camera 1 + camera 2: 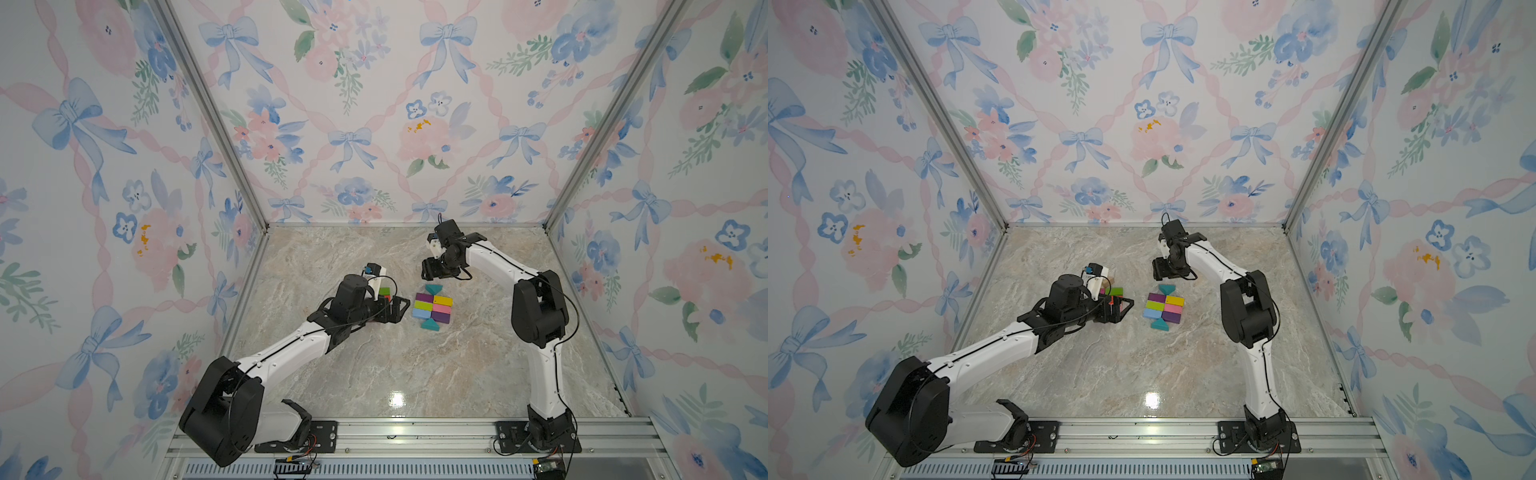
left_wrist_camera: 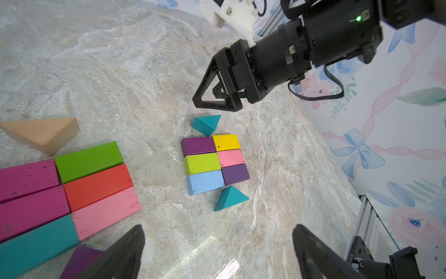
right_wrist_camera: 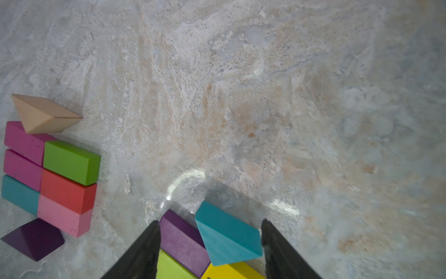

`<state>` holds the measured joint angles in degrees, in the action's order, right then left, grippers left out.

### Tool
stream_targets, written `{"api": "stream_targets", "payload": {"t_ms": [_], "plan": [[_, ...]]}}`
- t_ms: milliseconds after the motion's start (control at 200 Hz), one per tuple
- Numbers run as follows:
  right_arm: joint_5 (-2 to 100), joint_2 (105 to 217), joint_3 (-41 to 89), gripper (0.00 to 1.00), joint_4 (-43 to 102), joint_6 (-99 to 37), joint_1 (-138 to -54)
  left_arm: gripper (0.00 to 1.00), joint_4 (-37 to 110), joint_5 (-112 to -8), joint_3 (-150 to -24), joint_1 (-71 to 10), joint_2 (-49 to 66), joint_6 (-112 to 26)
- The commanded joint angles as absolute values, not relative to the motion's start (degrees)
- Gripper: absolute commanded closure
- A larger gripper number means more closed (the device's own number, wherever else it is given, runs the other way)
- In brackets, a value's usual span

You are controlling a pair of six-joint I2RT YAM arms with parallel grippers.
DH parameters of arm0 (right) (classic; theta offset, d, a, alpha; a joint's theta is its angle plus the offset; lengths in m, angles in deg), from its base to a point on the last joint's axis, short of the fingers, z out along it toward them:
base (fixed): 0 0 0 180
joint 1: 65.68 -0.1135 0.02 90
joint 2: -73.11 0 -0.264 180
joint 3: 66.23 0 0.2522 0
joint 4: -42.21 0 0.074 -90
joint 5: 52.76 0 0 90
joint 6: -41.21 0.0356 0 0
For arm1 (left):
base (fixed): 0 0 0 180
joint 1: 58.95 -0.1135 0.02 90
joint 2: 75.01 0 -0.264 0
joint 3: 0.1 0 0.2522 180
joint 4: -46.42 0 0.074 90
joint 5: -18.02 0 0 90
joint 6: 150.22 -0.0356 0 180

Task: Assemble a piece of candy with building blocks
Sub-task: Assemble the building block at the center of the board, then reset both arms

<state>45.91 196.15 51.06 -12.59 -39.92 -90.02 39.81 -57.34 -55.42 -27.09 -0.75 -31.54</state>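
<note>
The candy already reads as whole on the marble table (image 1: 374,365). 6 bricks (image 2: 214,164) lie flush in a 2-by-3 body, and 1 teal prism sits at each end as a wrapper twist. The far teal prism (image 2: 206,124) has a corner at the purple-yellow seam, and the near teal prism (image 2: 230,198) has its tip against the blue and dark purple bricks. The right gripper (image 1: 430,272) hangs just above and beyond the far teal prism, jaws parted and gripping nothing. In its wrist view the prism lies between the 2 fingers, close to 1 finger, with the purple brick (image 3: 181,239) beside the other, so this looks like a release or a last nudge. The far prism sits slightly skewed and may want squaring. The left gripper (image 2: 218,228) is spread wide and empty, held high beside the spare blocks (image 2: 72,188) and the tan prism (image 2: 43,135). It is well apart from the candy, likely to stay clear of the finished shape.
</note>
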Motion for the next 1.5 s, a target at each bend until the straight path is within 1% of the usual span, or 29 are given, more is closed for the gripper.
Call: {"api": "stream_targets", "payload": {"t_ms": [0,85,170,175,180,190,280,330,405,535,605,670,745,805,850,930,1015,1060,1105,1160,1200,1250,1300,1330,1400,1495], "plan": [[47.66,185.62,44.60,0.27,-8.64,-40.50,-88.25,0.02,39.78,-65.07,-55.26,-26.95,-4.77,-31.41],[46.96,175.36,34.00,0.19,-2.06,-41.52,-86.89,0.02,39.73,-76.34,-54.33,-27.43,-8.58,-30.83],[46.52,164.44,23.38,0.11,4.12,-41.71,-85.37,0.02,39.78,-77.83,-53.85,-29.66,-11.17,-34.44],[46.31,163.24,22.15,0.05,4.63,-41.77,-85.24,0.02,39.78,-78.20,-53.85,-29.72,-11.27,-34.54],[46.21,162.65,21.54,0.02,4.98,-41.81,-85.13,0.02,39.78,-78.60,-53.85,-29.79,-11.37,-34.77],[46.12,162.13,20.97,0.00,5.29,-41.78,-85.03,0.02,39.82,-79.48,-53.85,-29.93,-11.64,-35.12],[47.45,152.86,10.69,0.01,11.39,-42.02,-82.42,0.02,40.30,-89.69,-53.50,-31.28,-12.78,-37.75],[47.91,148.32,4.72,0.01,15.92,-42.02,-80.96,0.02,41.05,-91.78,-53.50,-32.43,-12.40,-40.74],[46.50,142.58,-4.21,0.01,23.48,-40.49,-77.67,0.02,41.60,-97.58,-53.50,-33.96,-11.20,-42.53],[43.35,139.80,-14.07,0.01,33.44,-39.06,-71.54,0.02,45.01,-106.98,-49.88,-37.31,-9.40,-44.70],[44.52,140.59,-20.27,0.01,44.35,-39.45,-68.07,0.02,47.54,-109.93,-47.91,-39.97,-8.00,-43.97],[48.48,143.15,-25.86,0.01,58.61,-41.15,-66.50,0.02,52.00,-113.56,-45.32,-40.85,-6.89,-45.29],[49.81,144.76,-25.58,0.01,59.99,-47.19,-67.13,0.02,59.73,-116.82,-41.22,-40.86,-5.28,-48.31],[47.92,146.50,-25.33,0.01,60.02,-51.13,-68.15,0.02,64.06,-118.44,-39.19,-40.90,-3.29,-50.05],[47.78,148.10,-25.13,0.01,60.38,-51.08,-67.81,0.02,68.26,-119.17,-37.23,-40.93,-1.88,-51.16],[47.52,149.91,-25.96,0.01,61.68,-51.26,-67.93,0.02,82.63,-119.62,-31.84,-41.17,1.55,-54.32],[45.13,151.66,-30.21,0.01,70.55,-51.90,-69.00,0.02,92.89,-116.56,-30.27,-42.33,7.14,-55.68],[43.69,150.85,-31.10,0.01,70.90,-53.30,-69.39,0.02,94.01,-117.62,-32.38,-41.94,10.11,-57.28],[42.86,151.84,-32.48,0.01,74.54,-52.93,-69.02,0.02,95.06,-116.25,-33.86,-42.06,12.85,-58.65],[43.17,156.32,-34.47,0.01,83.16,-51.86,-67.86,0.02,97.56,-115.14,-35.16,-42.87,16.47,-59.94],[43.73,160.19,-35.33,0.01,88.43,-50.82,-66.89,0.02,94.78,-113.07,-35.72,-43.91,15.72,-58.52],[44.47,164.30,-35.37,0.01,94.98,-49.21,-66.06,0.02,94.62,-111.26,-34.89,-44.67,14.79,-57.56],[43.04,161.22,-32.98,0.01,85.70,-49.34,-65.62,0.02,95.06,-108.28,-34.02,-45.39,14.07,-57.41],[42.94,161.21,-31.09,0.01,81.45,-49.51,-65.66,0.02,95.61,-105.50,-33.17,-46.15,13.34,-57.20],[40.80,162.73,-31.63,0.01,85.02,-48.05,-65.68,0.02,97.14,-100.04,-31.49,-48.00,12.26,-56.56],[39.46,162.62,-31.02,0.01,83.71,-47.91,-65.81,0.02,99.66,-96.31,-29.63,-48.91,11.69,-56.57]]}}
